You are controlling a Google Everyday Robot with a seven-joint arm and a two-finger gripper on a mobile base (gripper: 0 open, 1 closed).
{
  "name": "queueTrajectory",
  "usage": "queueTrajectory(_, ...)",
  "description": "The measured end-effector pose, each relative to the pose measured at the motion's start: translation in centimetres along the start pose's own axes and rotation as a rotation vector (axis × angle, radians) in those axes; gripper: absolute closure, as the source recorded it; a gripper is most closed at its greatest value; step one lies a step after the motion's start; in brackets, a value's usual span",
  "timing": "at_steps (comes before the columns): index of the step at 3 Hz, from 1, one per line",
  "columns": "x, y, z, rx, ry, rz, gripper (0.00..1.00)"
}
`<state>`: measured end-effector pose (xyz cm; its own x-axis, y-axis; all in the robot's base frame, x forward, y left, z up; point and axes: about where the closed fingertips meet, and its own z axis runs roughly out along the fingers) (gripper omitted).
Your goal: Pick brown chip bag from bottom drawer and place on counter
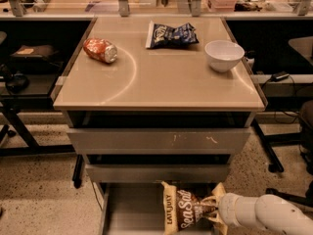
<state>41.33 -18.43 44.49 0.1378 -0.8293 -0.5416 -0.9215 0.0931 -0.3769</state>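
The brown chip bag (pixel 182 208) with white "Sea Salt" lettering hangs from my gripper at the open bottom drawer (pixel 132 210), at its right side. My gripper (pixel 210 208) reaches in from the lower right on a white arm and is shut on the bag's right edge. The beige counter (pixel 161 77) with a faint arc mark lies above the three drawers.
On the counter are a red crushed can (pixel 100 50) at left, a dark blue chip bag (pixel 171 34) at the back middle and a white bowl (pixel 224 55) at right. The two upper grey drawers (pixel 159 141) are closed. Desks and chair legs flank the unit.
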Motion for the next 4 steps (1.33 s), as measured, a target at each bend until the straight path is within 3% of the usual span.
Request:
queueTrajectory(1,-6.6,-2.6,-5.1,0.048,0.024,-0.14,1.0)
queueTrajectory(2,-11.3,-6.1,-9.7,0.085,0.001,-0.207,1.0)
queueTrajectory(3,-14.7,-11.2,-15.4,0.135,-0.093,-0.111,1.0)
queueTrajectory(4,-14.7,-11.2,-15.4,0.135,-0.093,-0.111,1.0)
